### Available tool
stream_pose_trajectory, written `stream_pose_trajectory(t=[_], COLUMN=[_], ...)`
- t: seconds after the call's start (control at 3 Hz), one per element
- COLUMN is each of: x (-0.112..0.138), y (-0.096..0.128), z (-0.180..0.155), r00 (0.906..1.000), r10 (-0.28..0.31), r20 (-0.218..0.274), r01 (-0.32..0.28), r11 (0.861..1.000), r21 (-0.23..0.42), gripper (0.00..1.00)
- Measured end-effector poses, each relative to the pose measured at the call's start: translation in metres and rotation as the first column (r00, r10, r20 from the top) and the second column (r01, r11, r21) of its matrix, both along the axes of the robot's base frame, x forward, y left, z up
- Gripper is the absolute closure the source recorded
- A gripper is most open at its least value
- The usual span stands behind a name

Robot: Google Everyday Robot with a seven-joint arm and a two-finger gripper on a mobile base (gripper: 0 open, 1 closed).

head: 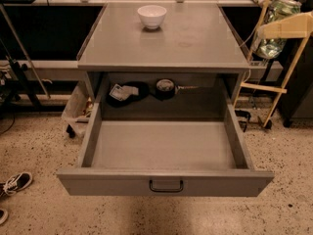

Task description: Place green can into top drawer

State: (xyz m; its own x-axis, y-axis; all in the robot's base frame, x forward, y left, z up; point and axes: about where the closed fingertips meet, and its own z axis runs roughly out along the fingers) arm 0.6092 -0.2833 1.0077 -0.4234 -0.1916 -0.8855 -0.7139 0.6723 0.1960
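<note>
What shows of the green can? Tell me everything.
The green can is a small cylinder with mottled green-and-white print and a silvery top rim. It hangs slightly tilted in the air beyond the right edge of the cabinet, clamped in the gripper, whose tan finger crosses its middle. Nothing else touches it.

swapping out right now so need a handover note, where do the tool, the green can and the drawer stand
Tool: at the right edge of the view, beyond the right side of the cabinet top, shut on the green can.
Green can: held in the air, roughly upright, off the cabinet and not over the drawer.
Top drawer: pulled out wide, a black item with a white label and a dark round roll at its back.
Done: can is in the grasp, drawer is open.
Left: carry the can over the drawer, lower it in, release, draw the tool away.
The white bowl sits at the back of the cabinet top and is no part of the job.
</note>
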Motion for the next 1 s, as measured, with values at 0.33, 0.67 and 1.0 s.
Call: stream_pose_trajectory(t=[0.33, 0.67, 1.0], x=[0.001, 0.0, -0.003], y=[0.01, -0.001, 0.003], z=[-0.039, -0.125, -0.149], r00=[0.9991, 0.997, 0.9937], r10=[0.021, 0.017, 0.027], r20=[-0.037, -0.075, -0.109], r01=[-0.024, -0.033, -0.053], r11=[0.997, 0.973, 0.968], r21=[-0.078, -0.228, -0.246], gripper=[1.0, 1.0, 1.0])
